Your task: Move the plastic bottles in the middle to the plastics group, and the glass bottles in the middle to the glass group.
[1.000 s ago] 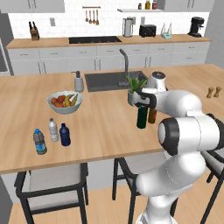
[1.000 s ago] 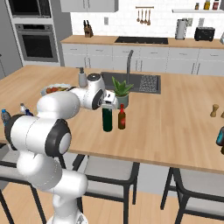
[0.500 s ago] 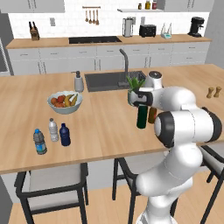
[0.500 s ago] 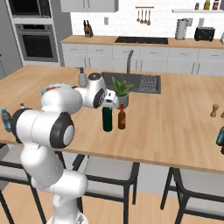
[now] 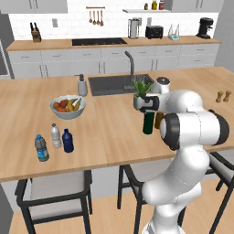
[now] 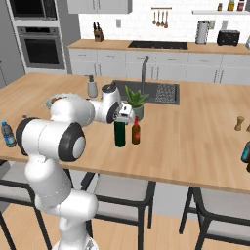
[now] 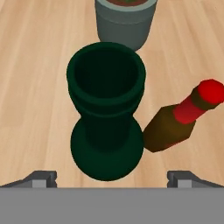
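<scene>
The tall dark green glass bottle (image 5: 148, 123) (image 6: 119, 135) stands mid-counter, and the shorter amber bottle (image 5: 158, 120) (image 6: 136, 132) with a red cap is right beside it. My gripper (image 5: 145, 104) (image 6: 124, 115) hovers open just above the green bottle's mouth. In the hand view the green bottle (image 7: 106, 87) sits centred between my fingertips (image 7: 42, 177), with the amber bottle (image 7: 181, 119) to its right. The navy plastic bottle (image 5: 67, 140) stands at the counter's left, next to two clear water bottles, a blue-capped one (image 5: 41, 148) and a greyish one (image 5: 55, 135).
A potted plant (image 5: 142, 90) (image 6: 135, 100) (image 7: 126, 19) stands just behind the two glass bottles. On the counter are also a fruit bowl (image 5: 67, 108), a soap dispenser (image 5: 82, 85) by the sink (image 5: 114, 84), and shakers (image 5: 223, 96) at the right.
The gripper stays open over the green bottle, having sunk a little. The arm's elbow has shifted slightly. No bottle has moved.
</scene>
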Tool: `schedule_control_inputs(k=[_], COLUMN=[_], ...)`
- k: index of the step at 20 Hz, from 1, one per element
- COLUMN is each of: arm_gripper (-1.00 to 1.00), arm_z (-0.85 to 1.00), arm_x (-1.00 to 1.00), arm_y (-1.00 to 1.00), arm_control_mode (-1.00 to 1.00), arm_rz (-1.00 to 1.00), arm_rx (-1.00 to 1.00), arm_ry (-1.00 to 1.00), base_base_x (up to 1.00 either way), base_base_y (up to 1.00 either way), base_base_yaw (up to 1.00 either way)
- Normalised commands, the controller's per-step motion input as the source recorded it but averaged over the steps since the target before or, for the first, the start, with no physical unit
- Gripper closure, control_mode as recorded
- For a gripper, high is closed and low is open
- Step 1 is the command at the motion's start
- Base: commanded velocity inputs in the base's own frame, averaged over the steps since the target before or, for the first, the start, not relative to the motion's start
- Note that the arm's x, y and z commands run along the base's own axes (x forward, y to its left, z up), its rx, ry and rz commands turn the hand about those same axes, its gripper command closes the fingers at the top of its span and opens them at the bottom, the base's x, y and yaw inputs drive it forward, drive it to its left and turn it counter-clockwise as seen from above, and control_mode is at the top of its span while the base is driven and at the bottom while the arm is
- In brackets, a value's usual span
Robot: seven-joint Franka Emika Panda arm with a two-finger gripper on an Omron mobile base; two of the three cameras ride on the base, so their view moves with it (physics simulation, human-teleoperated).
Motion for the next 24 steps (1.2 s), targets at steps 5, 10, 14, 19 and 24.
schedule_control_inputs(k=[5,10,14,19,24], arm_gripper=[-1.00,-1.00,-1.00,-1.00,-1.00], arm_z=[-0.13,-0.08,-0.07,-0.10,0.00], arm_x=[0.01,0.01,0.07,0.06,0.05], arm_y=[0.00,0.00,0.00,0.00,0.00], arm_control_mode=[-1.00,-1.00,-1.00,-1.00,-1.00], arm_rz=[0.03,0.05,0.05,0.04,0.04], arm_rx=[0.00,0.00,0.00,0.00,0.00], arm_ry=[0.00,0.00,0.00,-0.01,-0.07], base_base_x=[0.00,0.00,0.00,0.00,0.00], base_base_y=[0.00,0.00,0.00,0.00,0.00], base_base_yaw=[0.00,0.00,0.00,0.00,0.00])
